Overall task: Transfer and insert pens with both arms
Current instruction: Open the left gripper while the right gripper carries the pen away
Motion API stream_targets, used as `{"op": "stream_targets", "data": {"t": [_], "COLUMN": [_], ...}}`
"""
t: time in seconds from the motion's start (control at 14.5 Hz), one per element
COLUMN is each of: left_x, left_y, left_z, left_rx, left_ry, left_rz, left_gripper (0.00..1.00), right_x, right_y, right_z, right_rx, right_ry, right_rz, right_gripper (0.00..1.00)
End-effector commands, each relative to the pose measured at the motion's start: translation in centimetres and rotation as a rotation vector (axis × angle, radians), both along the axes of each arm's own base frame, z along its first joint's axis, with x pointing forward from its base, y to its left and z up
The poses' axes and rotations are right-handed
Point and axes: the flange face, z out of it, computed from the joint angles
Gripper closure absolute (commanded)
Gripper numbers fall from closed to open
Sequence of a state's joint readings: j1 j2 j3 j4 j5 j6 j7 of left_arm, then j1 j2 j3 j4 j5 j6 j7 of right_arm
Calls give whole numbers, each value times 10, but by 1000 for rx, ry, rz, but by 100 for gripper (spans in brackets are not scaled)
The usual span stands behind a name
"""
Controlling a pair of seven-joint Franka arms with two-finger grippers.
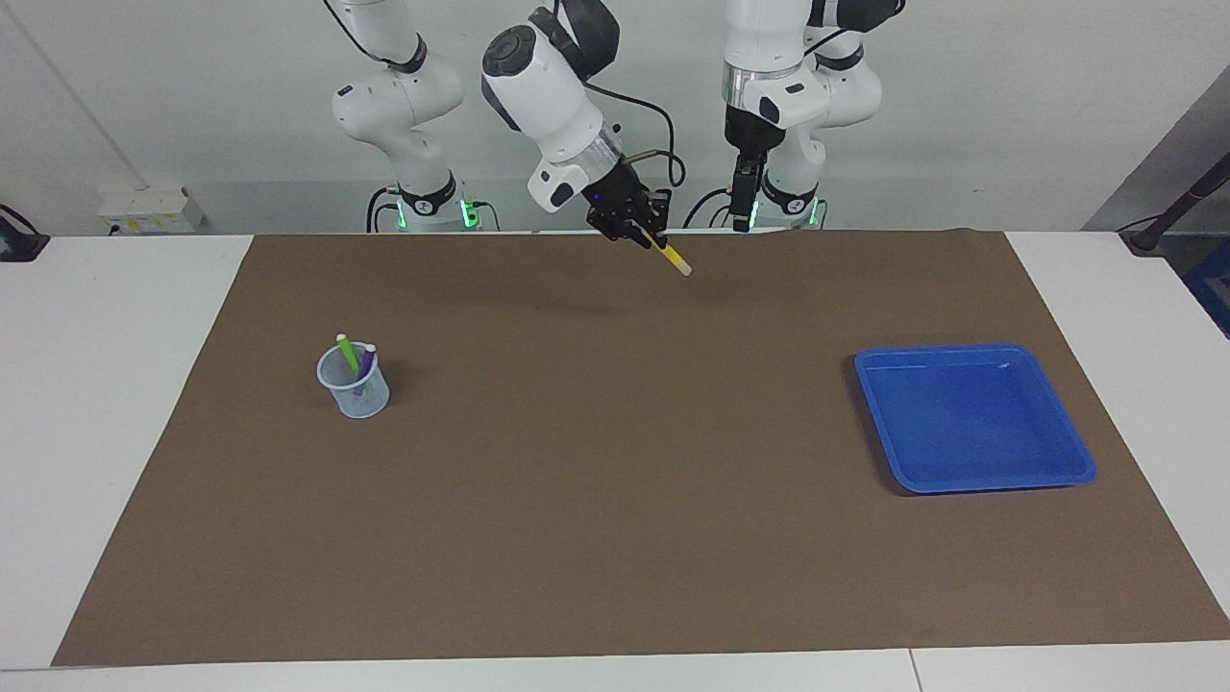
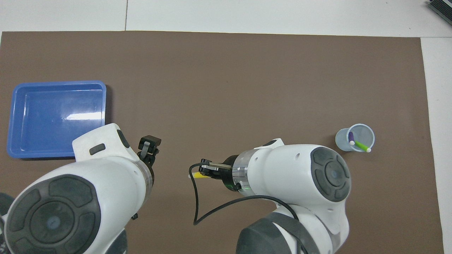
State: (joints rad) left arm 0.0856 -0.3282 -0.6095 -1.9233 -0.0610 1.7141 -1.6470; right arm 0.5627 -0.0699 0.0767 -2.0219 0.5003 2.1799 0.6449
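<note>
My right gripper point(image 1: 636, 231) is shut on the yellow pen point(image 1: 673, 258) and holds it tilted in the air, pale end down, over the mat's edge nearest the robots, about midway between the two arms. In the overhead view only a short yellow piece of the pen point(image 2: 198, 175) shows past the right gripper point(image 2: 206, 172). The green pen point(image 1: 348, 353) and the purple pen point(image 1: 366, 363) stand in a clear cup point(image 1: 354, 389) toward the right arm's end; the green pen point(image 2: 362, 145), the purple pen point(image 2: 351, 137) and the cup point(image 2: 367, 131) also show overhead. My left gripper point(image 1: 743, 213) hangs pointing down with nothing in it and waits.
An empty blue tray point(image 1: 961, 352) lies toward the left arm's end of the table; it also shows in the overhead view point(image 2: 60, 83). A brown mat point(image 1: 615, 481) covers most of the white table.
</note>
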Motion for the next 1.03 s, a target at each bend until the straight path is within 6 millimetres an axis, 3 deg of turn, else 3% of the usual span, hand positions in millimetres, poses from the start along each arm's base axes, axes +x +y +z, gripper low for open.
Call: {"op": "stream_targets", "data": {"t": [0.0,0.27,0.62,0.96], "left_x": [0,11,34,52], "left_y": [9,27,76,120], "left_z": [6,7,8,10], "left_rx": [14,11,0,5], "left_ry": [7,12,33,41], "left_rz": [-45,-86,-185,-255], "left_gripper": [1,1,1,1], "right_x": [8,29,56,76], "right_y": [-33,-89,-167,-235], "right_z": [-1,-12,-13,14], "right_rx": [-116,-242,-449,-571], "right_ry": [-47,-67,-138,-160], "right_rz": [147,304,552,791], "right_gripper": [100,100,100,100]}}
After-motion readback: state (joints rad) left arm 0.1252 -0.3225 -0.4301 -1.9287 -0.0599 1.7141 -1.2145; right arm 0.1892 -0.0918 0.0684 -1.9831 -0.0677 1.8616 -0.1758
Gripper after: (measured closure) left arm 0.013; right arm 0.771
